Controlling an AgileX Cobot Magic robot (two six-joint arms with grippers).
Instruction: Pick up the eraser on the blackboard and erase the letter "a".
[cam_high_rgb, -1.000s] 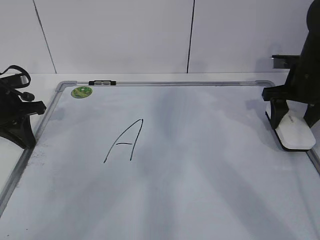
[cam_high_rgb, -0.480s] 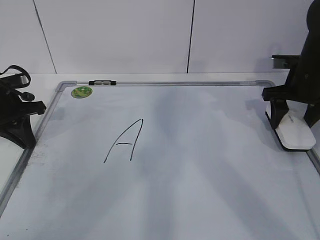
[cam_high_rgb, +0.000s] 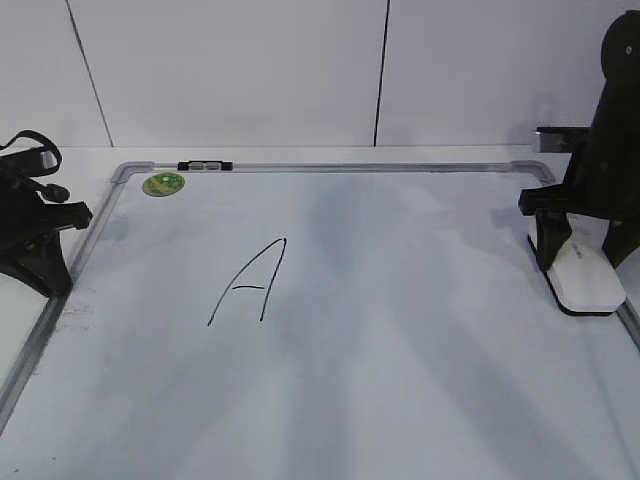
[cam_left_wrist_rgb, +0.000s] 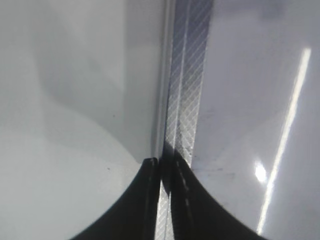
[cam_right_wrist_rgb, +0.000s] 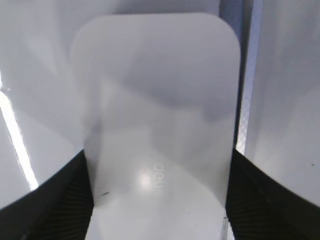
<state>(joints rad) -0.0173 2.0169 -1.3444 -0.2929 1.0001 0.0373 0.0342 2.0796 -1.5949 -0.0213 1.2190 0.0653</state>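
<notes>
The eraser (cam_high_rgb: 583, 278), a white rounded block with a black base, lies on the blackboard (cam_high_rgb: 400, 360) at its right edge. My right gripper (cam_high_rgb: 585, 255) stands over it, one finger on each long side. In the right wrist view the eraser (cam_right_wrist_rgb: 160, 100) fills the gap between the fingers of the right gripper (cam_right_wrist_rgb: 157, 200). The only writing I see is a tall angular capital "A" (cam_high_rgb: 250, 283) left of the middle; no small letter "a" shows. My left gripper (cam_high_rgb: 50, 275) rests shut at the board's left frame (cam_left_wrist_rgb: 187, 100), its tips (cam_left_wrist_rgb: 162, 170) over the frame strip.
A small green round sticker (cam_high_rgb: 163, 184) sits in the board's far left corner. A black and grey clip (cam_high_rgb: 204, 165) sits on the far frame. A white wall stands close behind the board.
My right gripper and the eraser between its fingers have come down a little. The left arm has not moved.
</notes>
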